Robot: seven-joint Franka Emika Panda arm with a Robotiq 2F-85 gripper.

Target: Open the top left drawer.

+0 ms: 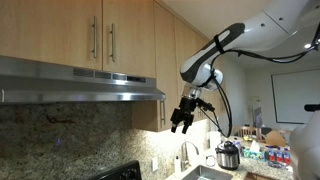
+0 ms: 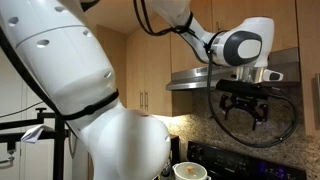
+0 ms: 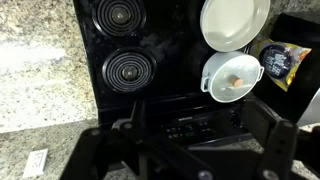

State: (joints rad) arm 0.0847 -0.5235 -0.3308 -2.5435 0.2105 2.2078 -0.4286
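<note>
The top left drawer [image 1: 50,28] is the short, wide light-wood door above the range hood, with a slim silver bar handle [image 1: 93,40] on its right edge; it looks closed. The matching short door [image 1: 132,35] sits right of it. My gripper [image 1: 183,120] hangs below hood level, right of and well below that door, and touches nothing. It also shows in an exterior view [image 2: 243,112] in front of the hood. In the wrist view the gripper [image 3: 200,140] is open and empty, looking down on the stove.
A steel range hood [image 1: 90,88] juts out under the short doors. Taller wood doors [image 1: 168,50] stand to the right. Below are a black stove [image 3: 130,70], a white pot [image 3: 232,78], a white plate [image 3: 235,20], a faucet [image 1: 186,152] and a steel pot [image 1: 229,156].
</note>
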